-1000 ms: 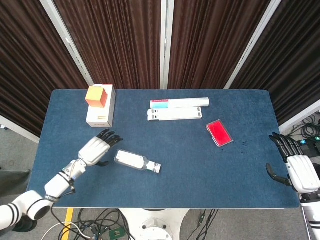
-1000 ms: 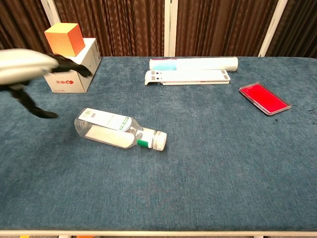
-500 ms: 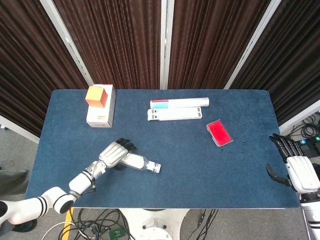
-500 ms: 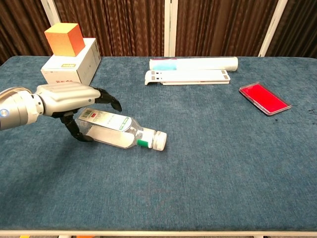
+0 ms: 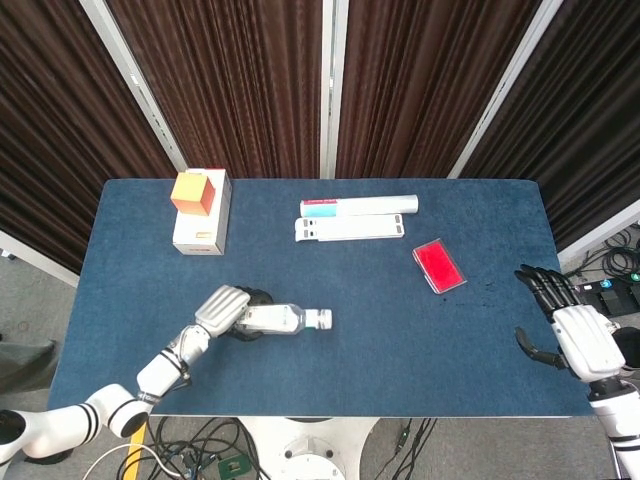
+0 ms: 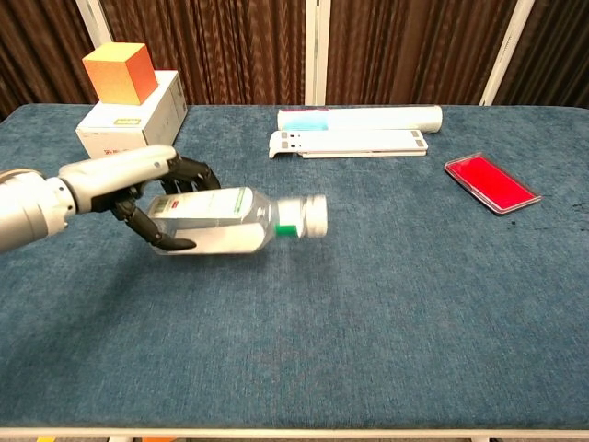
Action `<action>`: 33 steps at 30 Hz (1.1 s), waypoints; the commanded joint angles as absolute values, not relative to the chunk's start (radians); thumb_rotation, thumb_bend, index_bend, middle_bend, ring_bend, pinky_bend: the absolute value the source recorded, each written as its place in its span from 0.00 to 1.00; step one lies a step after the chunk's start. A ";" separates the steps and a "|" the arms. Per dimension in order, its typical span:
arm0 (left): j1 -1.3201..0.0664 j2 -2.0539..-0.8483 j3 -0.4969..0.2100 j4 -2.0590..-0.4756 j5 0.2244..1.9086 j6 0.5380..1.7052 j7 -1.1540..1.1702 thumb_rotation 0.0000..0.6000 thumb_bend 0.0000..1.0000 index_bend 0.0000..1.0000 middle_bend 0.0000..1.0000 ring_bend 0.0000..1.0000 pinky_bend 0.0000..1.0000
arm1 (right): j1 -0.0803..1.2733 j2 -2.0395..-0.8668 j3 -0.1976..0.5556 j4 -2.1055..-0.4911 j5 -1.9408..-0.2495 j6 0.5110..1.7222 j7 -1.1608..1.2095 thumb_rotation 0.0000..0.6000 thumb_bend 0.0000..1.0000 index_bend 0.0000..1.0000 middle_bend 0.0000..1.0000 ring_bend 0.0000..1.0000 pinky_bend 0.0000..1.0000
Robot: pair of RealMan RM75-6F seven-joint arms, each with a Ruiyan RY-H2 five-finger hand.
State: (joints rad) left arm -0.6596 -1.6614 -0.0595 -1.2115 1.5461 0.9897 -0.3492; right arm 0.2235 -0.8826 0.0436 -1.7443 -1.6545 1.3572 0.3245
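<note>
Left hand (image 6: 138, 198) now clasped round bottle (image 6: 235, 221), raised off table (image 6: 414, 304), right hand (image 5: 575, 335) spread, empty, nudged inward.

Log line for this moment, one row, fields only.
left hand: grips bottle, lifted, lying sideways, cap pointing right | right hand: holds nothing, fingers apart, at table right edge | red case: untouched

Nothing here reads clearly. The bottle (image 6: 230, 221) carries a label with small print too blurred to make out, and the white box (image 6: 132, 123) under the orange cube (image 6: 120, 74) bears a small red mark, illegible.
</note>
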 commanded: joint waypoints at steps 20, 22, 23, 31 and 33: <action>-0.603 -1.749 -0.057 -1.246 1.616 1.246 -0.621 1.00 0.36 0.54 0.52 0.42 0.43 | 0.660 -0.870 0.167 -1.974 -1.597 0.851 0.258 0.97 0.03 0.17 0.02 0.00 0.00; -0.605 -1.748 -0.061 -1.263 1.610 1.244 -0.604 1.00 0.36 0.54 0.52 0.42 0.43 | 0.681 -0.878 0.173 -1.979 -1.568 0.823 0.239 0.97 0.03 0.19 0.02 0.00 0.00; -0.605 -1.748 -0.062 -1.269 1.608 1.243 -0.596 1.00 0.36 0.54 0.52 0.42 0.42 | 0.687 -0.882 0.175 -1.980 -1.559 0.816 0.231 0.96 0.03 0.19 0.02 0.00 0.00; -0.610 -1.749 -0.067 -1.291 1.599 1.237 -0.538 1.00 0.37 0.53 0.52 0.42 0.42 | 0.741 -0.921 0.179 -1.979 -1.489 0.749 0.180 0.96 0.03 0.19 0.02 0.00 0.00; -0.611 -1.747 -0.069 -1.299 1.597 1.238 -0.533 1.00 0.37 0.53 0.52 0.42 0.42 | 0.750 -0.931 0.178 -1.980 -1.475 0.742 0.167 0.96 0.03 0.19 0.02 0.00 0.00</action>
State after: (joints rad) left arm -0.6103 -1.7478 -0.0678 -1.2973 1.5979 1.2373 -0.5347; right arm 0.7468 -0.9267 0.1781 -1.9794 -1.4799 0.7462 0.1718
